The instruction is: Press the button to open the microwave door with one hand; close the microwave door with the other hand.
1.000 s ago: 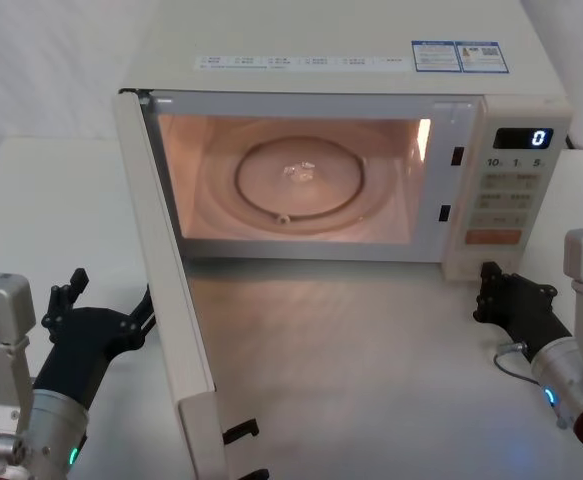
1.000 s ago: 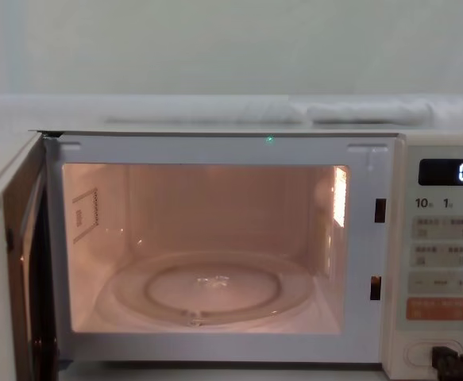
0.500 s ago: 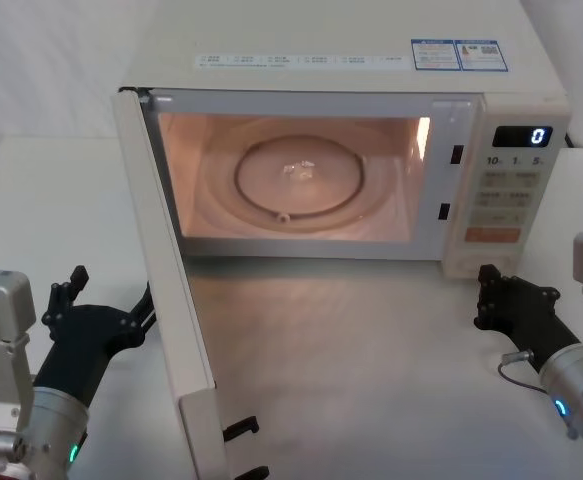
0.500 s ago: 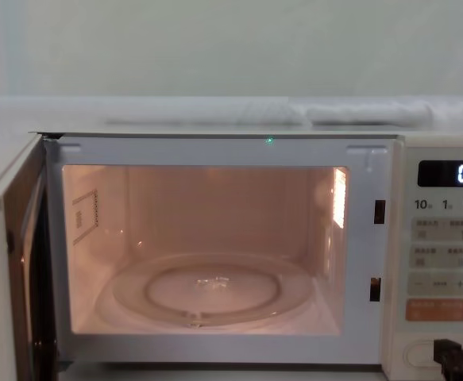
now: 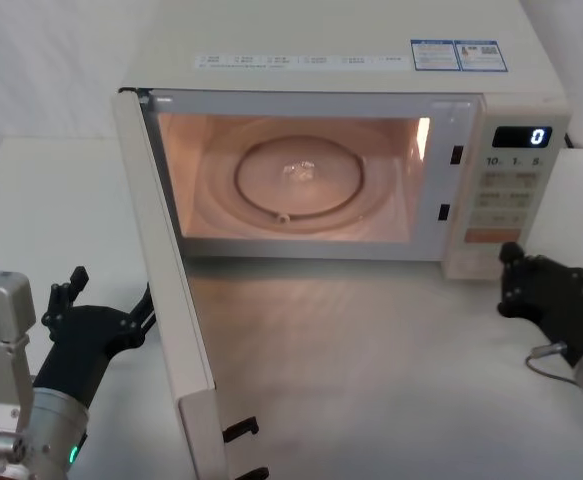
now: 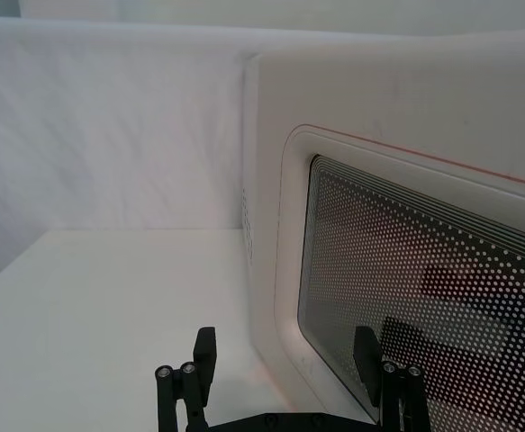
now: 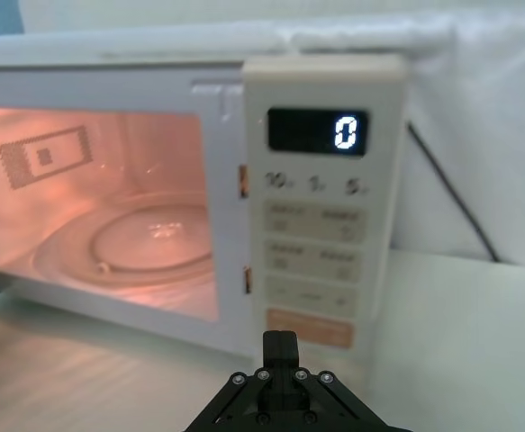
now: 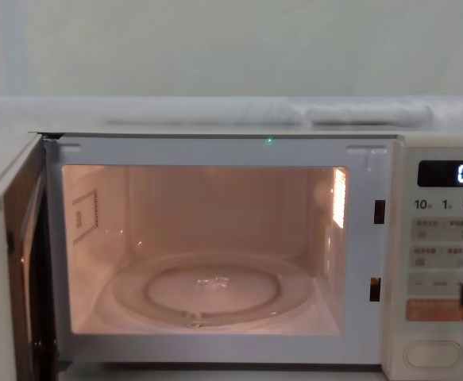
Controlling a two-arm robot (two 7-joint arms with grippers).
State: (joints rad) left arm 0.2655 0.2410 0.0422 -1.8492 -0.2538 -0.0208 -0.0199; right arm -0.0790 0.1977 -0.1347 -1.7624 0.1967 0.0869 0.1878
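Right gripper (image 5: 516,280) has backed off right of the panel since 0.5 s ago; left gripper (image 5: 106,300) unchanged. Head view: microwave door (image 5: 166,300) swung wide open, left gripper just outside it, fingers apart. Left wrist: spread fingers (image 6: 199,360) beside the door's mesh window. Right wrist: fingers together below the orange key. Chest: button (image 8: 431,353) uncovered, microwave (image 8: 215,238) cavity lit.

A white worktop (image 5: 61,190) carries the microwave (image 5: 341,60), which sits toward its back with the cavity lit. A black cable (image 7: 451,193) lies on the worktop behind it.
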